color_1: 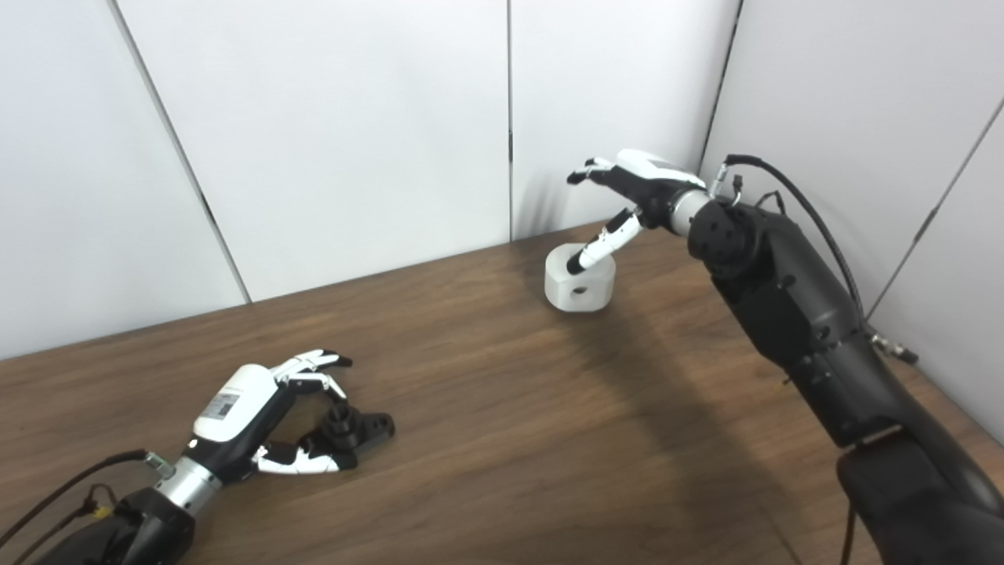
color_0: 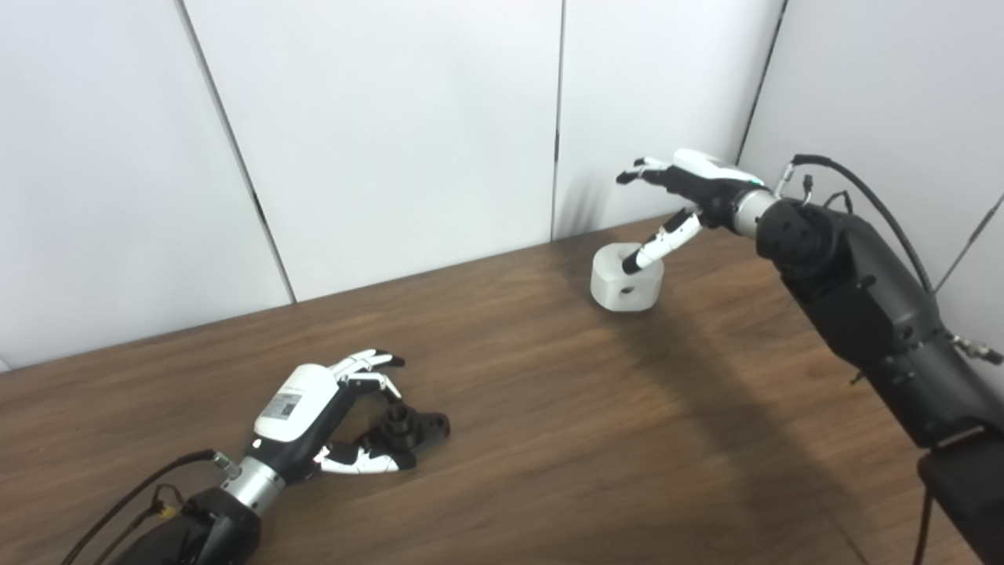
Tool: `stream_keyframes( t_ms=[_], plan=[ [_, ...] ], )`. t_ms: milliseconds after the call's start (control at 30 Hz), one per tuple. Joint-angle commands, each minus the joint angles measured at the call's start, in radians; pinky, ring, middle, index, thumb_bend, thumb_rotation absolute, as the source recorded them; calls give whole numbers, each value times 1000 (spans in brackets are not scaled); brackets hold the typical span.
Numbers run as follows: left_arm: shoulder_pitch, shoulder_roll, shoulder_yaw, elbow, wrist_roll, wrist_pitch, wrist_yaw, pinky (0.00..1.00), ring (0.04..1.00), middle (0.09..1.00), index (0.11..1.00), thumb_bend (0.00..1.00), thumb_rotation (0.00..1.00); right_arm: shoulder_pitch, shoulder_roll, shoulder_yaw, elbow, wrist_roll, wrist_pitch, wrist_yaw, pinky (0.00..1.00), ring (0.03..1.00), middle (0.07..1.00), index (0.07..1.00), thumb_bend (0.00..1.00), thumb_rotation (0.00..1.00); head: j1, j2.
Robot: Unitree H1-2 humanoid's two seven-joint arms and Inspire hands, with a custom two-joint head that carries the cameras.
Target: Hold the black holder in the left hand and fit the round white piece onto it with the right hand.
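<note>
At near left we see the left hand (color_0: pixel 314 408) lying on the wooden table (color_0: pixel 549 439), its fingers curved loosely around the black holder (color_0: pixel 408 428); far right, the right hand (color_0: pixel 690 192) hovers spread, thumb dipping into the round white piece (color_0: pixel 626 278).

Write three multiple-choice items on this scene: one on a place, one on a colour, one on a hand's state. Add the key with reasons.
1. Where is the round white piece?
A. far side of the table, near the wall
B. beside the black holder
C. held in the air

2. What colour is the holder at the left robot hand?
A. white
B. black
C. red

3. What is the right robot hand doing?
A. clenched in a fist
B. lifting the piece
C. open, thumb over the piece's top

Key: 1 A, it sits by the back edge; 2 B, it is dark all over; 3 C, fingers are spread, the piece stands on the table.
</note>
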Motion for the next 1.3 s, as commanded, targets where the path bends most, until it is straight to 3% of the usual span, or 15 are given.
stream_keyframes(
  t_ms=[0, 167, 367, 500, 867, 1267],
  plan=[
    [85, 54, -57, 90, 50, 12, -100, 749, 886, 843, 490, 523, 71, -66, -33, -7, 4, -2, 1, -8, 930, 1000, 999, 894, 1000, 359, 1, 2],
    [85, 56, -58, 90, 52, 12, -106, 744, 889, 850, 490, 523, 72, -76, -30, 19, 17, -19, 7, -7, 989, 1000, 995, 894, 1000, 327, 6, 1],
    [86, 57, -60, 91, 55, 12, -95, 733, 883, 845, 490, 523, 73, -77, -19, 27, 24, -7, 30, 11, 901, 1000, 1000, 907, 1000, 318, 5, 1],
    [87, 58, -60, 90, 56, 12, -96, 734, 883, 843, 490, 523, 73, -78, -19, 52, 23, -25, 49, 14, 960, 1000, 997, 904, 1000, 329, 8, 4],
    [86, 62, -65, 88, 59, 12, -101, 754, 887, 844, 490, 523, 72, -88, -8, 95, 77, -61, 30, -15, 925, 979, 973, 880, 1000, 339, 10, 6],
    [88, 63, -74, 87, 57, 12, -89, 760, 888, 840, 490, 523, 71, -79, 21, 86, 119, -47, 17, -55, 866, 972, 973, 861, 977, 278, 12, 12]
  ],
)
